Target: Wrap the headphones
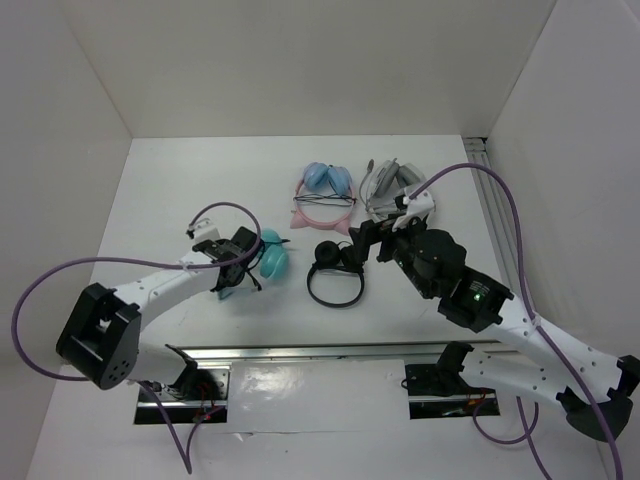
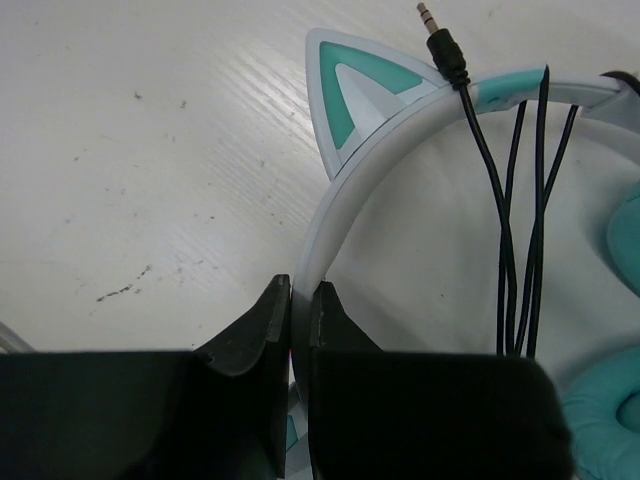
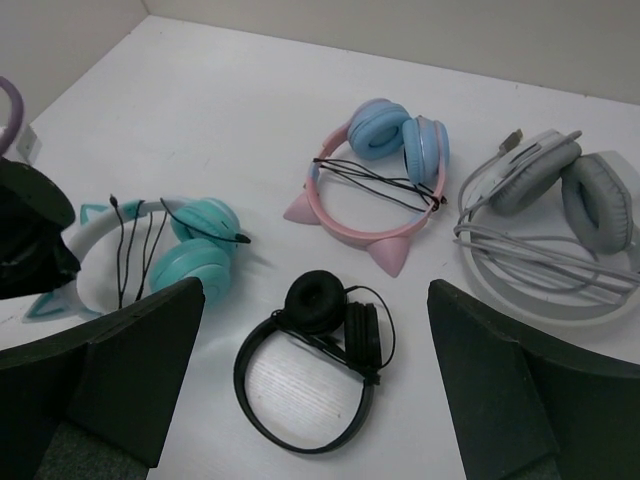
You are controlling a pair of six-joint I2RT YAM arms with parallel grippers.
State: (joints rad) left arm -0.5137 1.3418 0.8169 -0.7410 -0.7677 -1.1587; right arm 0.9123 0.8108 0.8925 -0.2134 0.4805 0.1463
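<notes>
Teal cups and a whitish band with cat ears: the headphones (image 1: 272,260) lie on the white surface (image 1: 170,180), to the left of the small black headphones (image 1: 335,275). My left fingers (image 2: 250,335) are pressed together on the band (image 2: 335,215), pinching it a little way below one cat ear (image 2: 350,95). The thin black cable (image 2: 510,210) runs in several strands across the band's arc and over the band itself. Its metal plug (image 2: 443,40) sticks out past the band just beside that ear. The teal cups (image 2: 600,420) sit at the right edge of my left wrist view.

My right fingers (image 3: 130,370) stand wide apart and hold nothing. They hang above the black headphones without touching them. Farther back on the surface lie a pink-banded pair with blue cups (image 3: 385,135), a dark cable draped across it, and to its right a grey headset (image 3: 545,170) with a pale cord.
</notes>
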